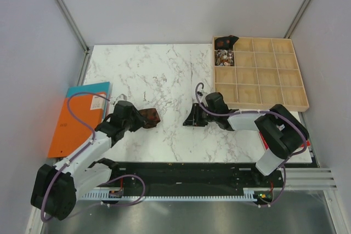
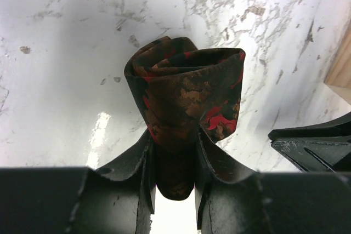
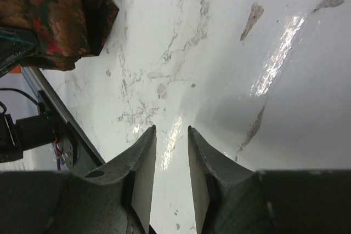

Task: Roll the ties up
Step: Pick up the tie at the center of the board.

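Pinched between the closed fingers of the left gripper (image 2: 174,138), left of centre over the white marble table (image 1: 164,69): a dark brown tie (image 2: 186,86) flecked with red and rust, wound into a tight roll, held up above the marble. Facing it from the right and apart from it, the right gripper (image 3: 171,135), low over the marble, jaws a narrow slit apart and holding nothing. At the far right, a wooden compartment tray (image 1: 300,89) with more ties (image 1: 225,42) in its two far-left cells; at the left edge, an orange folder (image 1: 71,127).
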Available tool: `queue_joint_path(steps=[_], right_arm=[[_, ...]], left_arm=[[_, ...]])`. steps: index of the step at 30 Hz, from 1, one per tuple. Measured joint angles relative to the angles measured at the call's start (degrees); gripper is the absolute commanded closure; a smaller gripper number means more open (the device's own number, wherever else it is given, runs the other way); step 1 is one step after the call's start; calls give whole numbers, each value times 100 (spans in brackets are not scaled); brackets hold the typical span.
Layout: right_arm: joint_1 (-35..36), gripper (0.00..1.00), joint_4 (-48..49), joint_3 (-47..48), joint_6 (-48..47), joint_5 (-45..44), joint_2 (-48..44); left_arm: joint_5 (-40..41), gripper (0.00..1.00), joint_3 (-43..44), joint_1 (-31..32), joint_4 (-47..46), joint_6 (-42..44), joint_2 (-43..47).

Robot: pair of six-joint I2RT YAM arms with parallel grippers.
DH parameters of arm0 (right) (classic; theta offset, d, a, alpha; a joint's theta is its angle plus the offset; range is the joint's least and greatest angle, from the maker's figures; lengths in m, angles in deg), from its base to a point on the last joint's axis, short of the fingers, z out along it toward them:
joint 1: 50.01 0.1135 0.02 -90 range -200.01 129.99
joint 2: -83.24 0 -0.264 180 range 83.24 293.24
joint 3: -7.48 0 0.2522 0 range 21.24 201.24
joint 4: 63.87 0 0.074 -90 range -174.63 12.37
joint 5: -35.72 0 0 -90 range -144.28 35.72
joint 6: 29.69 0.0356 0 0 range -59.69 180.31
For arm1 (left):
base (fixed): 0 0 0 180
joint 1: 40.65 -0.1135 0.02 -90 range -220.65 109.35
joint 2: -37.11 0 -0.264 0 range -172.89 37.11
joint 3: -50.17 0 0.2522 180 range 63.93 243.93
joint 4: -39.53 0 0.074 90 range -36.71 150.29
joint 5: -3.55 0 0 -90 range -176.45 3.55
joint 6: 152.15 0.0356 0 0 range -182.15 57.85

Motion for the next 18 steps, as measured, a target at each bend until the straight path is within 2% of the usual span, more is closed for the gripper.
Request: queue_joint_path(steps=[4, 9, 14, 18], right_arm=[[-20, 62, 120, -229, 85, -345, -472], [-94, 61, 9, -748, 243, -1106, -1558], [-236, 56, -857, -820, 302, -2107, -3222], [-459, 56, -1818, -345, 151, -2739, -3897]], left_arm=[[-31, 90, 332, 0, 212, 24, 11], [-162, 90, 901, 7, 431, 103, -98], [-308, 90, 1867, 125, 452, 374, -793], [-424, 90, 2629, 284, 417, 544, -1414]])
